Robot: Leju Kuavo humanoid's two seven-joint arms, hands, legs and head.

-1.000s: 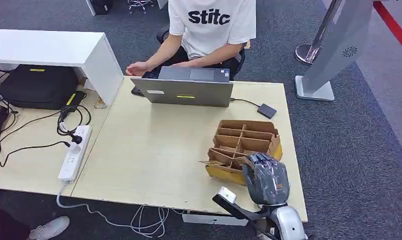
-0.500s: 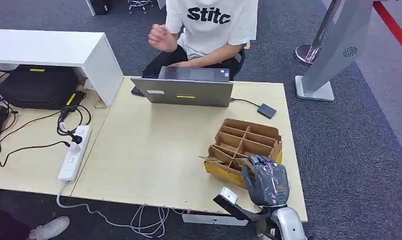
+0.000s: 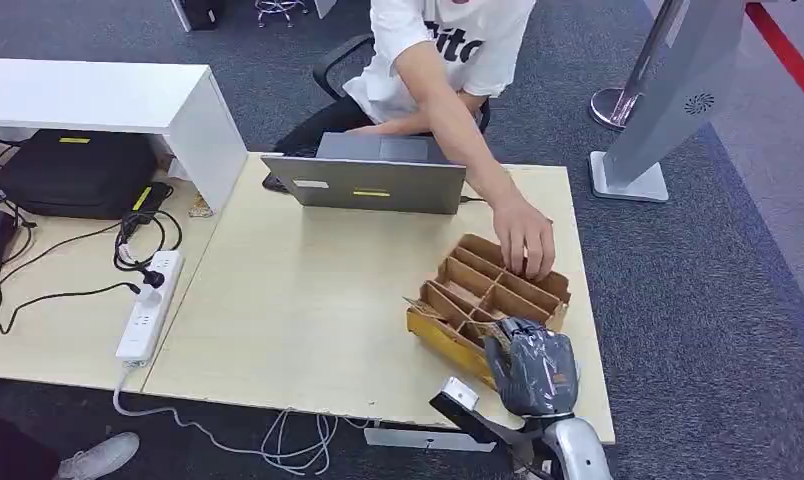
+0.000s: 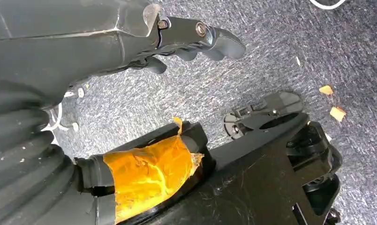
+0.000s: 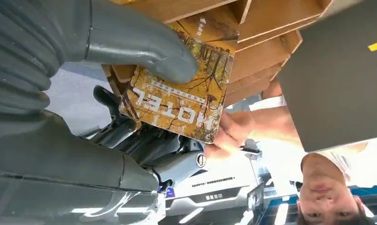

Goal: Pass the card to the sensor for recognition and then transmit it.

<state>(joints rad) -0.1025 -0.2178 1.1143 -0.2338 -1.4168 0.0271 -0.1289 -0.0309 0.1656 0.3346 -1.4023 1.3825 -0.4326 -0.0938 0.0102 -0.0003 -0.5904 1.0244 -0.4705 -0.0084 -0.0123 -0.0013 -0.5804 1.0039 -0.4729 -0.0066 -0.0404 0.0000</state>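
An orange card point(image 5: 182, 101) printed "HOTEL" is pinched between the thumb point(image 5: 139, 40) and the dark fingers of my right hand point(image 3: 533, 365), just above the near end of the cardboard organizer point(image 3: 448, 335). The hand hovers over the table's near right corner. A person's hand point(image 3: 524, 238) reaches over the laptop point(image 3: 373, 180) and rests on the organizer's far end, covering the spot where the small dark sensor lay. That hand point(image 5: 229, 133) also appears just behind the card. My left hand point(image 4: 83, 42) hangs above the carpet with its fingers apart and nothing in it.
The person sits behind the laptop at the far edge of the table point(image 3: 298, 300). A white power strip point(image 3: 148, 305) with cables and a black bag point(image 3: 78, 170) lie at the left. A grey stand point(image 3: 648, 120) is on the carpet at the right.
The person's arm has swung from beside their chest across the laptop onto the organizer's far end, and the organizer has turned slightly. My right hand has hardly moved.
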